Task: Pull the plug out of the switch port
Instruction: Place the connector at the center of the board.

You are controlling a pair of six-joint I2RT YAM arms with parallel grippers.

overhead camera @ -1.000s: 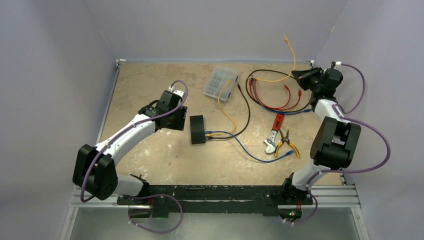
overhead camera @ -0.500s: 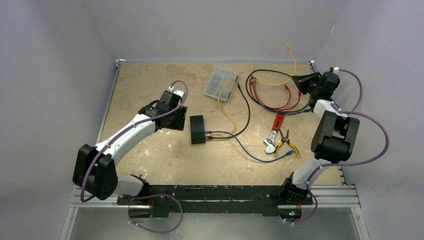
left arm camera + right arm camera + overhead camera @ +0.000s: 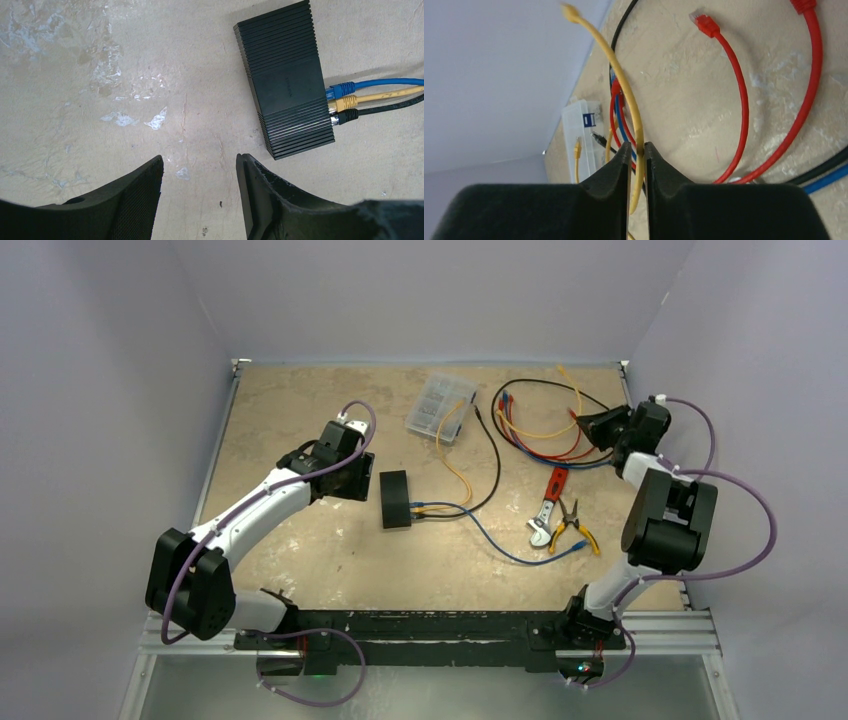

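Note:
The black switch [image 3: 395, 499] [image 3: 287, 80] lies mid-table with a blue plug [image 3: 341, 90], a yellow plug [image 3: 345, 102] and a black plug [image 3: 347, 116] side by side in its ports. My left gripper [image 3: 358, 480] [image 3: 200, 162] hovers open just left of the switch, holding nothing. Far right at the back, my right gripper [image 3: 588, 423] [image 3: 637, 145] has its jaws parted a crack. A loose yellow cable [image 3: 624, 80] runs between them, narrower than the gap and resting against one finger. Its free plug [image 3: 560, 368] [image 3: 570, 12] sticks up in the air.
A clear compartment case [image 3: 438, 408] sits at the back centre. Red cables [image 3: 739, 100], blue cables and black cables lie coiled under the right gripper. A wrench [image 3: 548, 505] and pliers [image 3: 575, 525] lie right of the switch. Walls stand close on three sides.
The right arm has come down toward the table, and the yellow cable's raised end dropped with it. Its jaws have parted slightly from shut. The left arm has not moved.

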